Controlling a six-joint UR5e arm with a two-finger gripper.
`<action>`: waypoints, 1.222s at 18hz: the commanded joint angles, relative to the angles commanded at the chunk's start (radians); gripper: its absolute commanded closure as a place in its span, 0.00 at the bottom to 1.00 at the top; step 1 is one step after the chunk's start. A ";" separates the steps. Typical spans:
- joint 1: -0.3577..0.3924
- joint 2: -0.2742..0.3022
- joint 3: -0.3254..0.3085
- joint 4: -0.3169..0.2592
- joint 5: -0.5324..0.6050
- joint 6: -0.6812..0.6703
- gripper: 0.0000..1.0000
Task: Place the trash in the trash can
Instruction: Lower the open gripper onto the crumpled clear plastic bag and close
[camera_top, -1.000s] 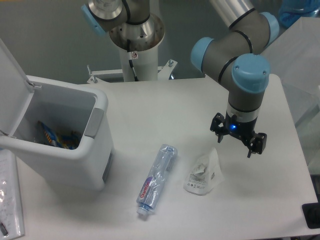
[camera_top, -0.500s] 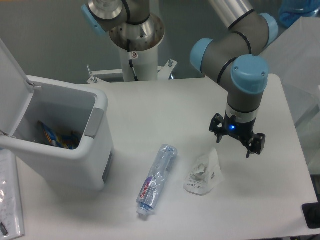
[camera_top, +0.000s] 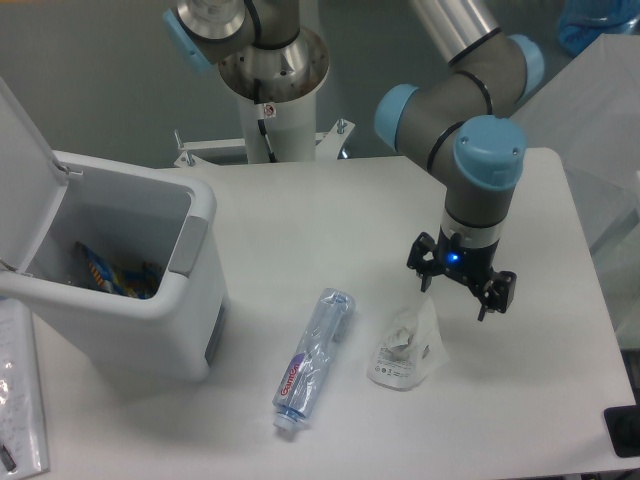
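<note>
Your gripper (camera_top: 458, 291) hangs with its fingers apart and empty, just above the upper tip of the crumpled wrapper (camera_top: 406, 347). Left of the wrapper, the crushed bottle (camera_top: 312, 356) lies flat on the table (camera_top: 330, 210), blue cap toward you. At far left the trash can (camera_top: 125, 270) stands with its lid up.

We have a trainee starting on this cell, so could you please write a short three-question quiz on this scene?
1. True or false: the bin lid is open.
2. Which piece lies nearer the gripper? A) bottle B) wrapper
3. Fill in: the gripper's jaws are ___ and hold nothing.

Key: 1 true; the lid stands raised and colourful items show inside. 2 B; the gripper hovers beside the wrapper's upper end. 3 open.
</note>
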 joint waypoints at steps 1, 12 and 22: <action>-0.002 -0.003 -0.003 0.000 0.000 -0.011 0.00; -0.061 -0.104 0.015 0.029 0.087 -0.117 0.00; -0.095 -0.130 0.035 0.028 0.167 -0.132 1.00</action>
